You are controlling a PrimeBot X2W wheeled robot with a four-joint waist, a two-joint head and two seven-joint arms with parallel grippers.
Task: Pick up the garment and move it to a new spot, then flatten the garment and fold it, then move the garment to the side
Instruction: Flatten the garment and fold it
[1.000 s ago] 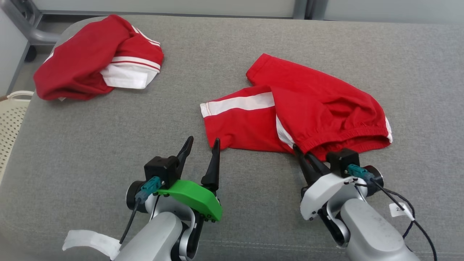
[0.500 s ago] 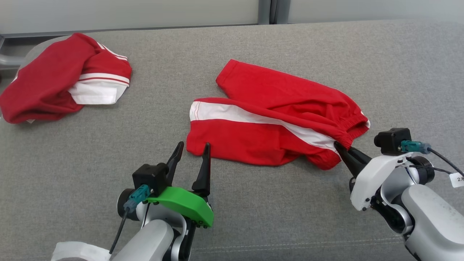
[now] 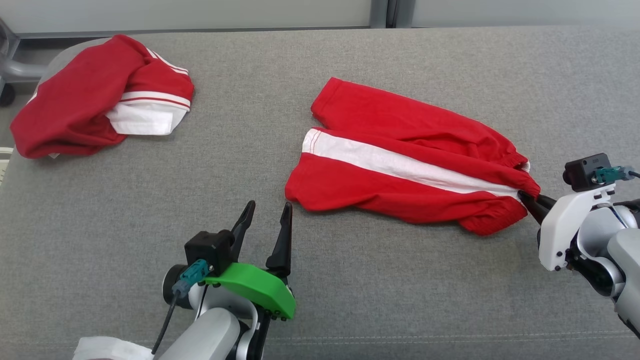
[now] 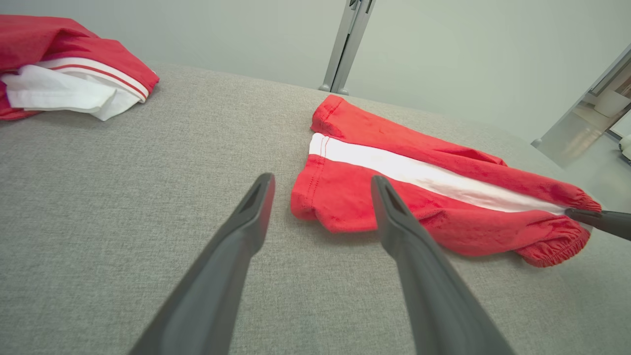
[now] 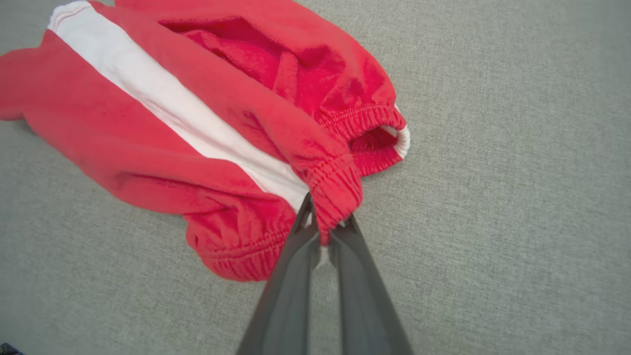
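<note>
While right pincer [image 3: 525, 195] clamps the waistband [image 5: 337, 185], red shorts [image 3: 400, 197] lie rumpled, white side stripe, left pincer [image 3: 269, 206] agape.

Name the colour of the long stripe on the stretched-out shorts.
White stripe on red shorts, clearest in the head view.

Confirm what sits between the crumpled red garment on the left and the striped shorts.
Nothing: bare grey cushion runs between the crumpled red garment and the striped shorts. The head view shows the whole stretch, and the left wrist view agrees.
</note>
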